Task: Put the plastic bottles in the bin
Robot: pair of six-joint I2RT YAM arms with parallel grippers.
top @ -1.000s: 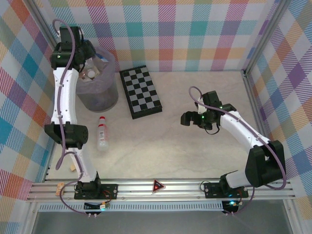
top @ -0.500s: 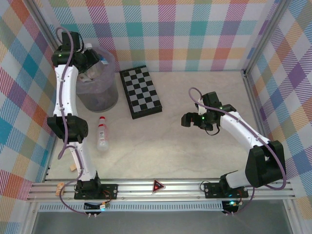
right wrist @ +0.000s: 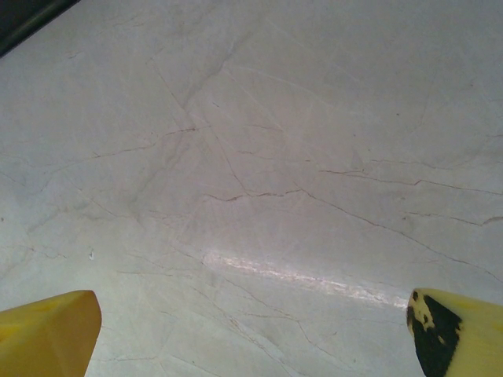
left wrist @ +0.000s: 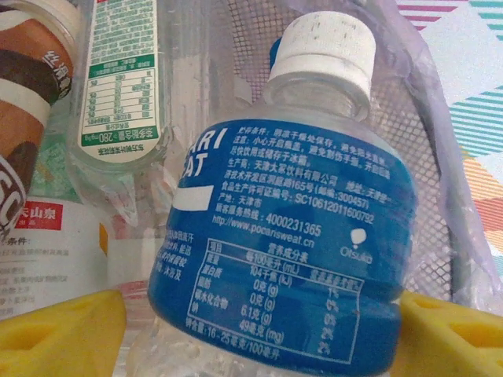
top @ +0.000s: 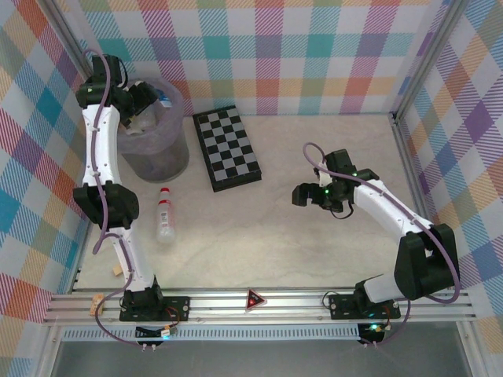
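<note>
We see left gripper [left wrist: 259, 334] releasing clear blue-labelled bottle [left wrist: 291, 236], mesh bin [left wrist: 247, 55] beyond; right gripper [right wrist: 251, 330] apart above veined surface [right wrist: 259, 157].

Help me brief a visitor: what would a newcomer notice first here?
The left gripper has let go of a blue-labelled bottle in the bin, where other bottles already lie. One red-labelled bottle lies alone on the table, nearer the arms than the bin.

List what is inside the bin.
Inside the bin, a blue-labelled bottle lies between the left gripper's open fingers; behind it lie a green-labelled bottle and a brown bottle. The bin's bottom is covered.
</note>
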